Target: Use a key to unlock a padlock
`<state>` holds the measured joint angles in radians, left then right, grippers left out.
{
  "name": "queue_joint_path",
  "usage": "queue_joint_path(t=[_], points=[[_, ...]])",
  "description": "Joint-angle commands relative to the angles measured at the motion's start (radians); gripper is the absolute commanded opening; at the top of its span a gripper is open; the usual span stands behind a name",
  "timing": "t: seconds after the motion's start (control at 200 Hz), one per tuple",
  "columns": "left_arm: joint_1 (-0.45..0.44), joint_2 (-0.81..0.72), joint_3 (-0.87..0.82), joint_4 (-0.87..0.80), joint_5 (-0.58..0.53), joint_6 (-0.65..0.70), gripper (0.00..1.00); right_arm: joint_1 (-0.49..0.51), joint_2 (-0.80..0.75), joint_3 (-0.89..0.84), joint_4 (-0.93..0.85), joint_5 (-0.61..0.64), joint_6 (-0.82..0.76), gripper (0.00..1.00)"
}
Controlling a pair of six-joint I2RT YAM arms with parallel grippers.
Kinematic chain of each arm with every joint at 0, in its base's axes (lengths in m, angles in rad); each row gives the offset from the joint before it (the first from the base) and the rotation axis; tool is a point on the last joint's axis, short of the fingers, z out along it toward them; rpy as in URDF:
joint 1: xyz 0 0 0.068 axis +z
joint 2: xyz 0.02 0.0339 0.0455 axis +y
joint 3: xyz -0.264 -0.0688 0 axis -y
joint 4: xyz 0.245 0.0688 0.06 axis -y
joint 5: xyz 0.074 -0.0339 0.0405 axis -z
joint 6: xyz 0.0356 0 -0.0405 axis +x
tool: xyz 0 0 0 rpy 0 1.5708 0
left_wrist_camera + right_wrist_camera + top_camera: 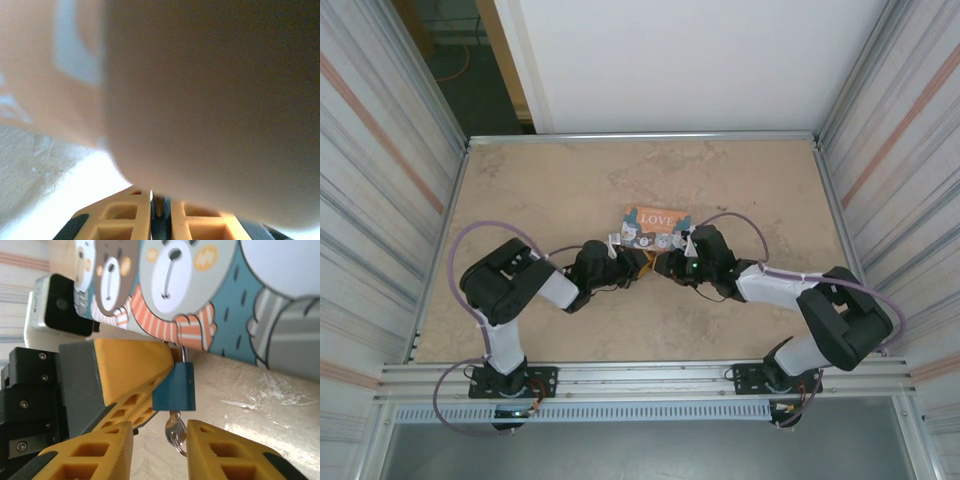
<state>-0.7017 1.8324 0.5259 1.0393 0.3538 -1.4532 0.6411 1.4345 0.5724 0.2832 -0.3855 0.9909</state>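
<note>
The small blue padlock hangs by its thin silvery shackle from the lower edge of the picture box. A silvery key sticks in its underside. My left gripper is shut on the padlock, and its yellow fingers press on the lock's left side. My right gripper is open below the lock, with its jaws either side of the key. The key lies against the right-hand finger with a gap on the other side. From above, both grippers meet at the box's front edge.
The colourful "LOVE" box with bear pictures stands mid-table on the beige tabletop. Striped walls close in the left and right sides. The left arm's black wrist body sits close beside my right fingers.
</note>
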Motion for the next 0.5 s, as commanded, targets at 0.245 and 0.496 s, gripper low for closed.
queue_joint_path(t=[0.245,0.496], points=[[0.014,-0.114,0.006,-0.153,-0.004,0.079,0.00,0.013,-0.202,0.027,-0.178,0.108,-0.200,0.46],[0.014,-0.230,0.032,-0.365,-0.028,0.118,0.00,0.097,-0.382,0.056,-0.311,0.270,-0.470,0.61]])
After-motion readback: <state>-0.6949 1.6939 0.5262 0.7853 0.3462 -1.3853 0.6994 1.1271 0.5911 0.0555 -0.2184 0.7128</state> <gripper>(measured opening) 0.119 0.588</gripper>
